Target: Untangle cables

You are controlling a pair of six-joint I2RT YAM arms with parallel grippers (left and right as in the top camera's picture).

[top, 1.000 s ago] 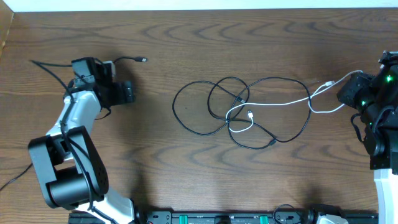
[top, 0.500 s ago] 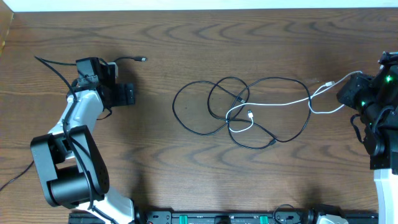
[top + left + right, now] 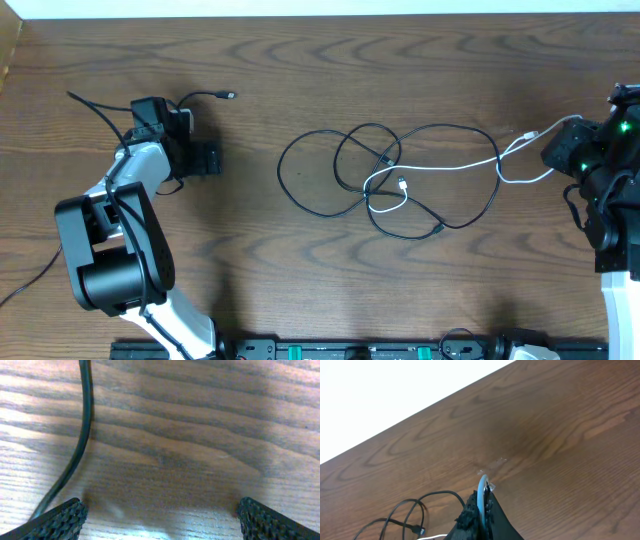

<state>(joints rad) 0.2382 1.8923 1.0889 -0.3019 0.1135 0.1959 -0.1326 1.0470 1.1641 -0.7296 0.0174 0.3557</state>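
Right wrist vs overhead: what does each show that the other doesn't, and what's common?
Only right wrist: the right gripper shut on the white cable, with a short bend of it poking out past the jaws. Only overhead: the whole tangle of black cables mid-table, and the left gripper well apart from it. Both: the white cable, some black loops, the wooden table.

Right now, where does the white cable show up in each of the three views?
Overhead: the white cable runs from the central tangle rightward, toward the right arm.
Right wrist: bottom centre, pinched in the right gripper.
Left wrist: not in view.
Shared landmark: the black cable loops at overhead centre also show lower left in the right wrist view; the wood-grain table is in all three.
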